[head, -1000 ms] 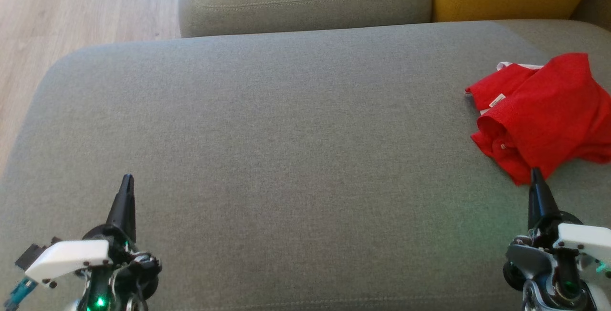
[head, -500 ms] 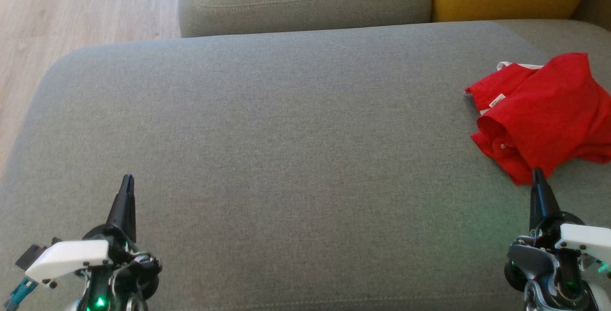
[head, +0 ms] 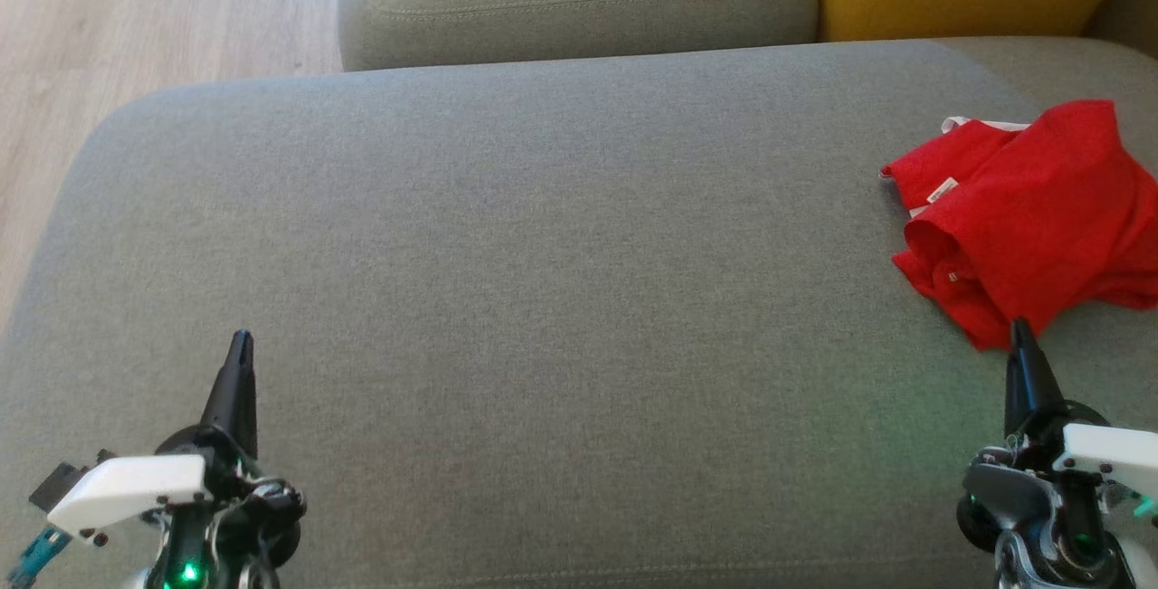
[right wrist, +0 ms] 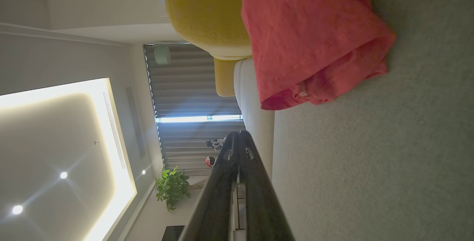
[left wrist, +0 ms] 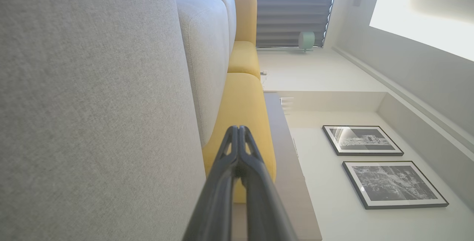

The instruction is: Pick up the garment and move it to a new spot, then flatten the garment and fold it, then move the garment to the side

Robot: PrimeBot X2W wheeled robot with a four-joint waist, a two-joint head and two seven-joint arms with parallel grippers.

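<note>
- Red garment point(head: 1031, 209) lies crumpled on the grey seat point(head: 543, 254), at our right.
- Our right gripper point(head: 1020, 334), clenched empty, points just beside its hem.
- Our left gripper point(head: 241, 343), clenched empty, sits well apart.

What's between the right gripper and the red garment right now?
Nothing but bare grey cushion; the right wrist view shows it between the shut right gripper and the red garment, at its near hem.
</note>
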